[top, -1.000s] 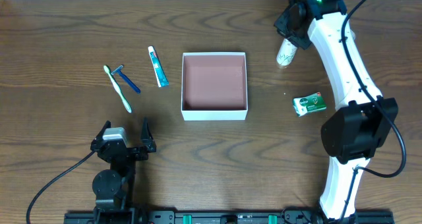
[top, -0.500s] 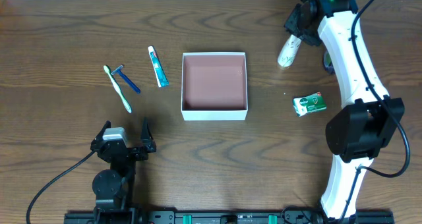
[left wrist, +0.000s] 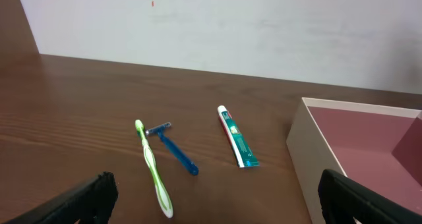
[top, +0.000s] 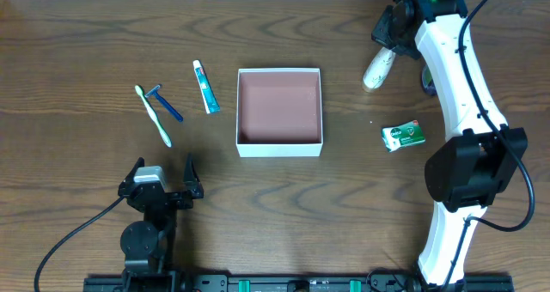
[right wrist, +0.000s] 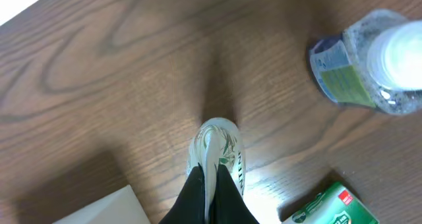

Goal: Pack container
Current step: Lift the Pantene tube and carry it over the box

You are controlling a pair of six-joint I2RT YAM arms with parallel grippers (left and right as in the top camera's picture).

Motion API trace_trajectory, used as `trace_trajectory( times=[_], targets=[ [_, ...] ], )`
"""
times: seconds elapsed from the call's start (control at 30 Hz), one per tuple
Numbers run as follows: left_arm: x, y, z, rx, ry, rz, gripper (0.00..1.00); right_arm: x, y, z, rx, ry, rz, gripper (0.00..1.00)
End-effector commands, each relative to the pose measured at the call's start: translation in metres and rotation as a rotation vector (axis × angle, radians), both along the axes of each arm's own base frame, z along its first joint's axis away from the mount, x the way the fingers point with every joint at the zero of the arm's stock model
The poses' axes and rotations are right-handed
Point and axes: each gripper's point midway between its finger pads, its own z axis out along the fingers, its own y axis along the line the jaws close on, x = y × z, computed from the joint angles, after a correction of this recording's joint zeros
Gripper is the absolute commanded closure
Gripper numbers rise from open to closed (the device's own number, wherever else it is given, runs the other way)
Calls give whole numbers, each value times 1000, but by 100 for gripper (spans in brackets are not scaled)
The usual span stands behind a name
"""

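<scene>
**Ana:** So, where is the square shallow box with white walls and a reddish-brown inside (top: 279, 148)?

**Ben:** Near the middle of the brown wooden table (top: 77, 34). Nothing is in it.

**Ana:** Which arm is nearer to it with something to pack?

**Ben:** The right gripper (top: 388, 45). Its jaws are pinched tight on the top end of a white soft tube with green leaf marks (top: 375, 71). From the tube, the box lies at about 8 o'clock.

**Ana:** Which way does the tube point?

**Ben:** From above, its long side runs from 1 o'clock down to 7 o'clock, with the loose end toward the box. I cannot tell if that end touches the table.

**Ana:** Is anything in the way?

**Ben:** No, only bare wood. A small green packet (top: 404, 136) sits at 5 o'clock from the tube. A clear bottle with a white cap (right wrist: 376, 59) is at 3 o'clock. Both are off the path. I think the tube must go up over the near white wall. The box is much wider than the tube, so there is lots of room.

**Ana:** And the left gripper (top: 163, 172)?

**Ben:** Its jaws are spread wide and hold nothing. It sits at 8 o'clock from the box.
</scene>
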Motion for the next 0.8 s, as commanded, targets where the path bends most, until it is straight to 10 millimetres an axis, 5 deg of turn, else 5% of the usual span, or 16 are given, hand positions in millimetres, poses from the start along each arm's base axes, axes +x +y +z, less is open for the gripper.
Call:
trace_trajectory(
  times=[0.0,0.17,0.47,0.77],
  targets=[
    [-1,3,-17,18,50,11,2,4,-1,7,-46,-14,96,99],
    [-1,3,-17,18,50,11,2,1,2,40,-76,-54,207,99],
    [-1,3,-17,18,50,12,2,-19,42,135,-81,-225,434,99],
    [-1,3,-17,18,50,12,2,-58,105,176,-70,-307,591,99]
  ],
)
